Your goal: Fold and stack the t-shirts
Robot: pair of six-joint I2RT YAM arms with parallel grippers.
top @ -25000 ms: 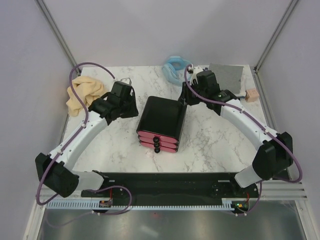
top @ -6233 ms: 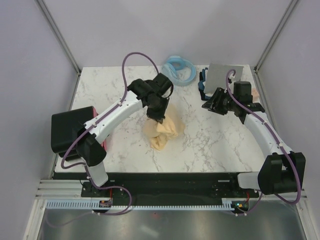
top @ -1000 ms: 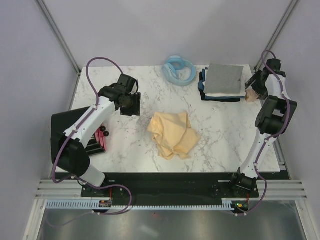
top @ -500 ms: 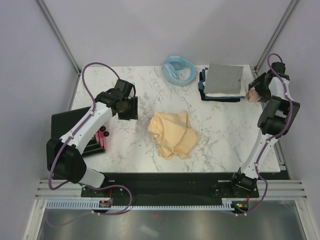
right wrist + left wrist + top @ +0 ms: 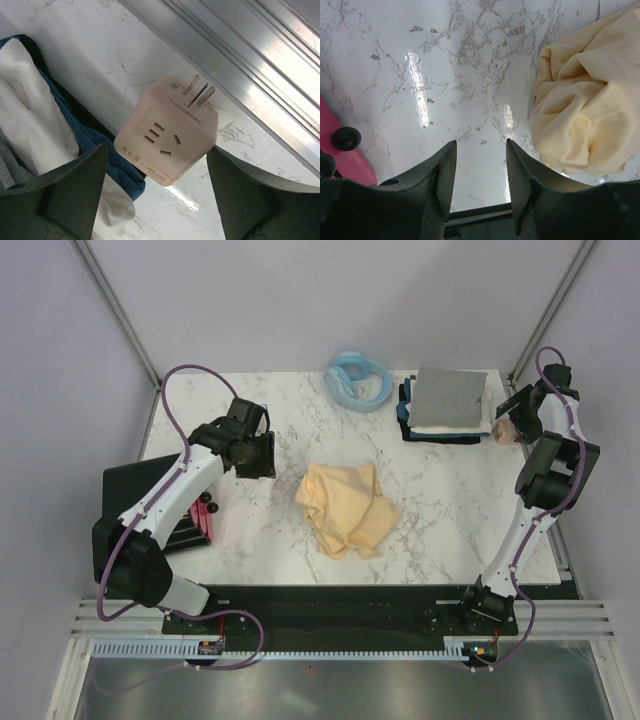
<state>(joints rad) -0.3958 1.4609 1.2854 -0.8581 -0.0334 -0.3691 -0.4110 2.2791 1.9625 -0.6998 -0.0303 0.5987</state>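
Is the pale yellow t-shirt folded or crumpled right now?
Crumpled: the pale yellow t-shirt lies in a bunched, uneven heap with loose creases at the middle of the table, apart from the folded stack.

Table [image 5: 440, 500] white marble, grey veins; t-shirt [image 5: 345, 510] pale yellow; plug adapter [image 5: 167, 142] pale pink.

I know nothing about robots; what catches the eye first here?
A crumpled pale yellow t-shirt lies centred on the marble table. At the far right sits a neat stack of folded shirts, grey on top, with the right gripper open over a pink plug adapter beside it.
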